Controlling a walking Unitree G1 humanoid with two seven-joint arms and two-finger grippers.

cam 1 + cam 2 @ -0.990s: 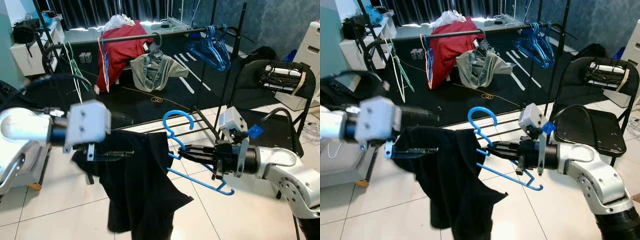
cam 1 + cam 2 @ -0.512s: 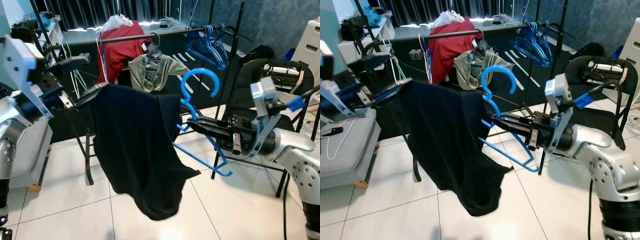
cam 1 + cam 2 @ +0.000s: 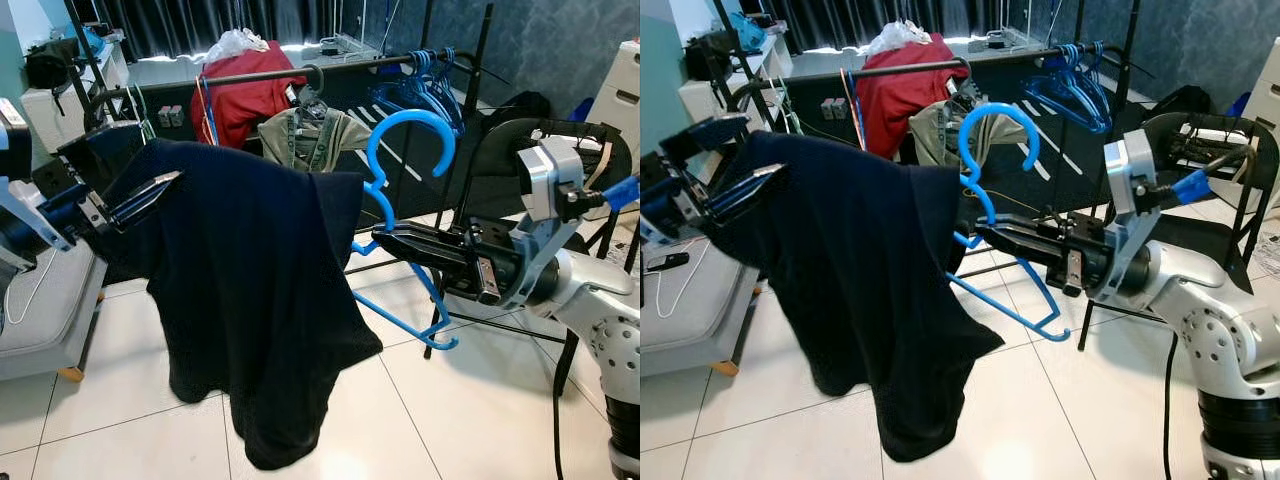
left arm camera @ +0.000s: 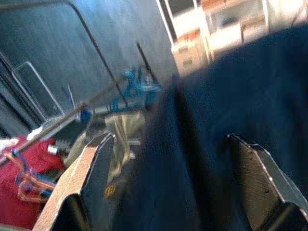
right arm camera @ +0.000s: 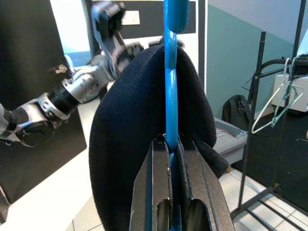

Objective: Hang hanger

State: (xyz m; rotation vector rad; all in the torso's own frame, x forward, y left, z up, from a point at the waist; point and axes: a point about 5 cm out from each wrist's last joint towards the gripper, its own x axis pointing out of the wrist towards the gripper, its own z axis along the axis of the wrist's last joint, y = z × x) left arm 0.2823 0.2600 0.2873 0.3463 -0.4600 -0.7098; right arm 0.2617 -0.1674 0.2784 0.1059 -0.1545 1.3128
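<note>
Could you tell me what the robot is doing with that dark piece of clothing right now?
The robot is holding a dark garment on a blue hanger up in front of a clothes rail. Its right hand is shut on the hanger just below the hook, and its left hand is open around the garment's other shoulder. The hook is not yet on the rail, where a red garment, an olive one and spare blue hangers hang.

Garment (image 3: 250, 290) left of hanger (image 3: 400, 200)
</note>
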